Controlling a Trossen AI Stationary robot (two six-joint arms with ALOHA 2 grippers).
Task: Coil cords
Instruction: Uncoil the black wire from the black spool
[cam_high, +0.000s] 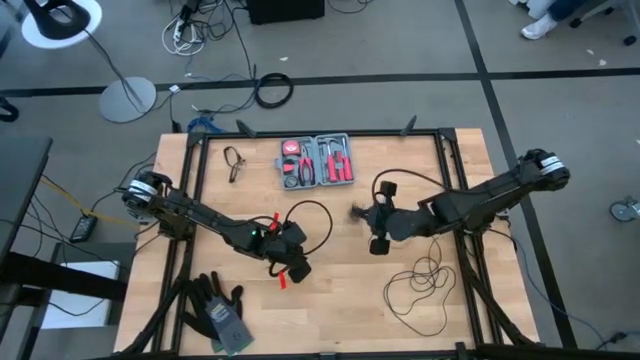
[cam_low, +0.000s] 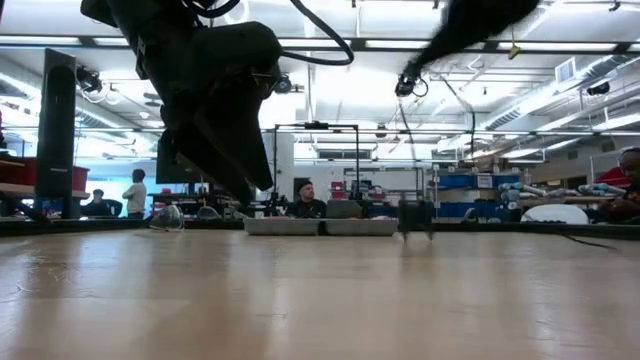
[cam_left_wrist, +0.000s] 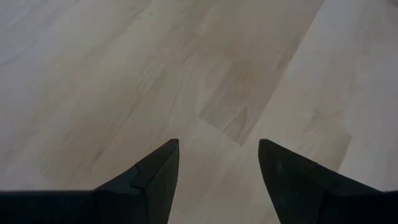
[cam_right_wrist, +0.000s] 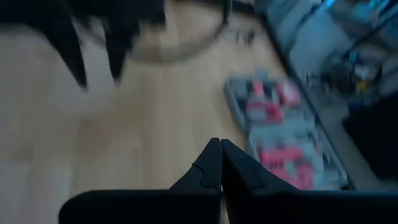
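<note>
The cord is a very thin black wire. Most of it lies in loose loops (cam_high: 420, 285) on the table's near right part. One strand runs up past the right arm to a small black puck (cam_high: 386, 187), which also shows in the low view (cam_low: 415, 218). My right gripper (cam_high: 358, 212) is shut and held above the table's middle, near the puck. My left gripper (cam_high: 293, 262) is open and empty, pointing down over bare wood (cam_left_wrist: 217, 93) left of the middle. My right gripper seems to pinch the wire at its fingertips (cam_low: 405, 85), a short way from the puck end. A thin strand (cam_low: 410, 150) hangs from there down toward the puck at table level. The right wrist view is blurred and does not show the wire between the shut fingers (cam_right_wrist: 211, 163).
An open red and grey tool kit (cam_high: 318, 162) lies at the far middle, a small dark tool (cam_high: 235, 163) to its left. Grey gloves (cam_high: 220, 310) lie at the near left. People (cam_low: 305, 200) show in the room beyond the far edge.
</note>
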